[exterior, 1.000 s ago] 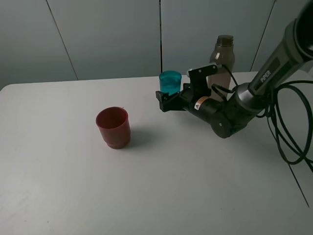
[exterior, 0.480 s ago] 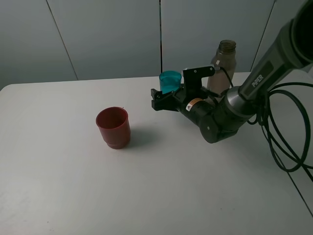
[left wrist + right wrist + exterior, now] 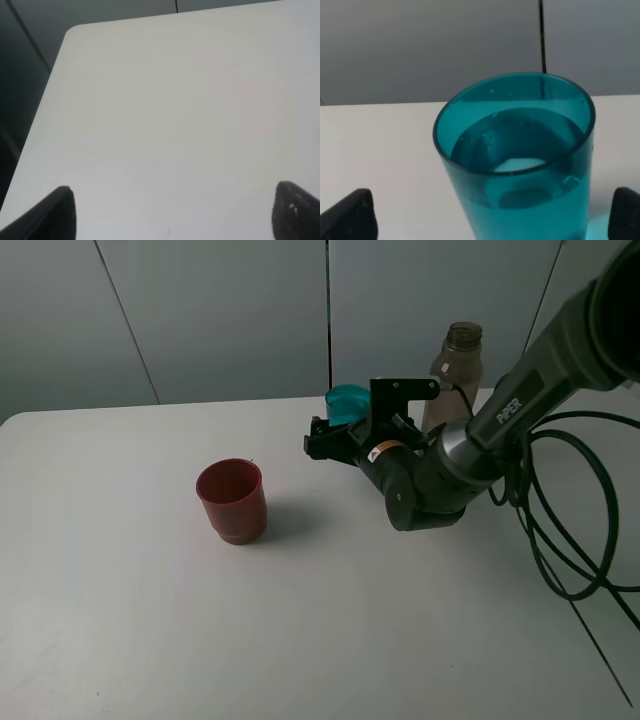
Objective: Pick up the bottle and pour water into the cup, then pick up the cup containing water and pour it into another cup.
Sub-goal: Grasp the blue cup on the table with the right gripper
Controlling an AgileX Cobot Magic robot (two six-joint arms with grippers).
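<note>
The teal cup (image 3: pixel 346 401) stands at the back of the white table and holds water, as the right wrist view (image 3: pixel 520 165) shows. My right gripper (image 3: pixel 335 435) is open, with its two fingertips wide apart on either side of the cup (image 3: pixel 487 215) and not touching it. The clear grey bottle (image 3: pixel 458 365) stands upright just right of the cup, behind my right arm. The red-brown cup (image 3: pixel 232 500) stands alone, left of centre. My left gripper (image 3: pixel 175 215) is open and empty over bare table; it is out of the exterior view.
The white table (image 3: pixel 150 620) has a rounded far corner, seen in the left wrist view (image 3: pixel 75 35). Black cables (image 3: pixel 580 540) hang off the table's right side. A grey panelled wall (image 3: pixel 220 310) stands behind the table.
My right gripper has moved left and forward around the teal cup, which it now hides more. The red cup and bottle have not moved.
</note>
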